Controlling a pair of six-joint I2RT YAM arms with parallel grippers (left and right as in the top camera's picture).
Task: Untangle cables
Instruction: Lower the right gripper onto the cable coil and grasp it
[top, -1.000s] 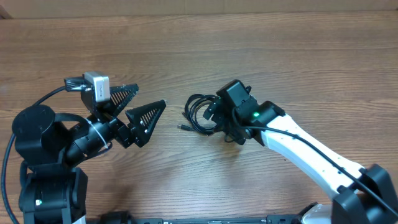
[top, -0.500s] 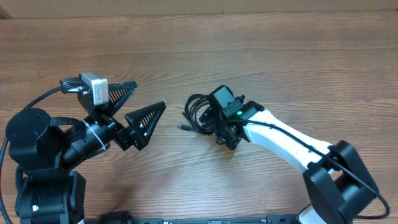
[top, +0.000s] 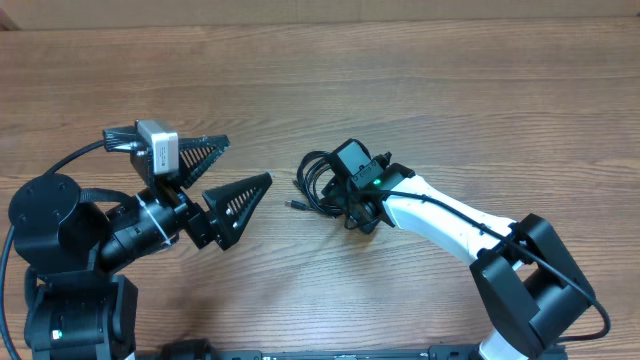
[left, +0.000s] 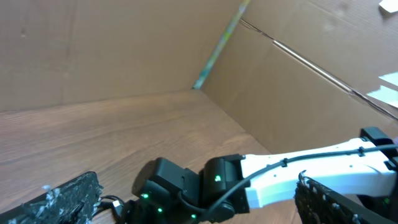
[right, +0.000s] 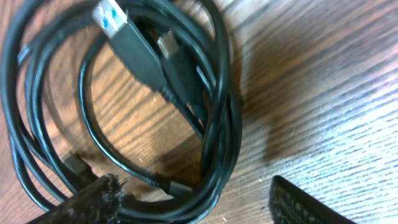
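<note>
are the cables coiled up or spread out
Coiled up: the cables lie in one bundle of overlapping loops on the table, two plugs resting across its middle.

The brown wood-grain table (top: 470, 90) carries one coiled bundle of thin black cables (top: 318, 183), lying near its middle.

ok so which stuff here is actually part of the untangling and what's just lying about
Part of the job:
cables, coiled together, a USB plug among them
right gripper, fingers open at the coil
left gripper, open, apart from the coil

Just there:
wooden table
cardboard wall
</note>
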